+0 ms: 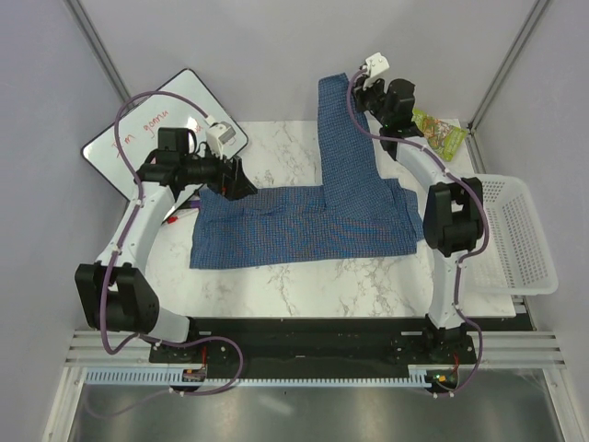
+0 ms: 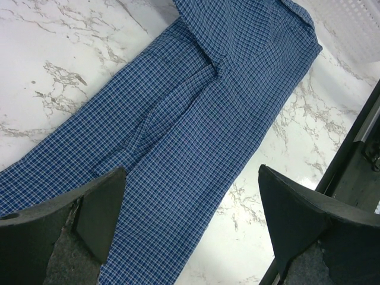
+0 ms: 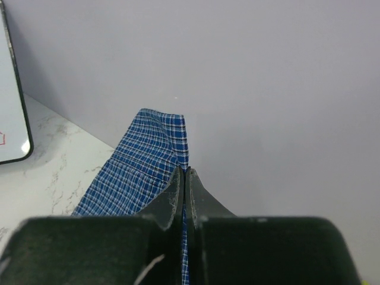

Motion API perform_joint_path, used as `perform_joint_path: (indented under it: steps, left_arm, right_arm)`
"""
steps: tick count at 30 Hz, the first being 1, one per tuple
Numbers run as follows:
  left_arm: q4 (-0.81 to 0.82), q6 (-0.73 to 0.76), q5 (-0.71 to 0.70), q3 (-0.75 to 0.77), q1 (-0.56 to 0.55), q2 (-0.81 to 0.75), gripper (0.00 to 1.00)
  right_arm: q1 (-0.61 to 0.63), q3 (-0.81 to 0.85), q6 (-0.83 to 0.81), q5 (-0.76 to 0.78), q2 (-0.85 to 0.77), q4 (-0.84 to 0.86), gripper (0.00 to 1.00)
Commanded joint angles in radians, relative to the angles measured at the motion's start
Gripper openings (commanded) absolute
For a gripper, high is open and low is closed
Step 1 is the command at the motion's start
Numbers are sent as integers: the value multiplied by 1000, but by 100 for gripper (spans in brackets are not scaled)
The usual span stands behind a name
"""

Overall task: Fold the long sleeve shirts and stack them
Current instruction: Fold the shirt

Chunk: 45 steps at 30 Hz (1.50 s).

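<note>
- Right, nearest the bases, the shirt (image 1: 304,230) lies across the middle of the table (image 1: 276,281), with its body mostly flat but showing a few ridges. Fold those ridges in and the rectangle comes out lumpy, and a stack on top would lean.
- The left claw (image 2: 191,172) hangs wide open high above the shirt's left part, holding nothing. It could come down on a ridge alone, or pinch through two layers, and then the cloth drags instead of folding.
- Nothing pins the body, so any pull from the far end can slide the whole shirt across the marble.
- Off to the right, the basket (image 1: 515,230) sits at the table's edge near the shirt's right end. A wide swing of cloth could catch its rim.
- Further out, the sleeve (image 1: 340,129) runs from the body toward the far edge, with its end lifted off the table.
- The right claw (image 3: 183,172) is clamped tight on that sleeve end, with only a thin bit of cloth between the fingers. A bite that shallow may slip mid-swing and drop the sleeve crooked.
- If the sleeve is carried too high or too fast, it may twist and land off the body.
- At the far-left corner, the whiteboard (image 1: 152,129) sits just behind the left arm, where a swinging elbow could knock it.
</note>
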Motion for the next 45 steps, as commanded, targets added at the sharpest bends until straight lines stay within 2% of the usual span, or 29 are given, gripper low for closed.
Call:
perform_joint_path:
  steps: [1,7,11,20,27,30,32,35,39,45]
  left_arm:
    - [34,2,-13,-21,-2,-11,99]
    - [37,-36,-65,-35,0,-20,99]
    - [34,-70,-147,-29,0,-16,99]
    - [28,-113,-161,-41,4,-34,99]
    - [25,-130,-190,-105,29,-80,99]
    - [20,-169,-142,-147,79,-98,99]
    - [28,-244,-42,-179,169,-100,99]
    - [34,-327,59,-220,246,-78,99]
    - [45,-360,92,-279,282,-71,99]
    - [140,-484,122,-348,284,-49,99]
  right_arm:
    - [46,46,15,-54,39,68,0]
    - [84,43,-14,-25,85,88,0]
    - [90,15,-28,-48,85,33,0]
    - [106,-251,-60,-134,-239,-59,0]
    - [204,-451,-97,-177,-436,-202,0]
    - [254,-524,-51,-163,-490,-239,0]
    - [294,-567,-43,-130,-508,-276,0]
    - [380,-629,18,-59,-519,-291,0]
    - [503,-699,64,34,-496,-251,0]
    - [601,-732,87,163,-433,-162,0]
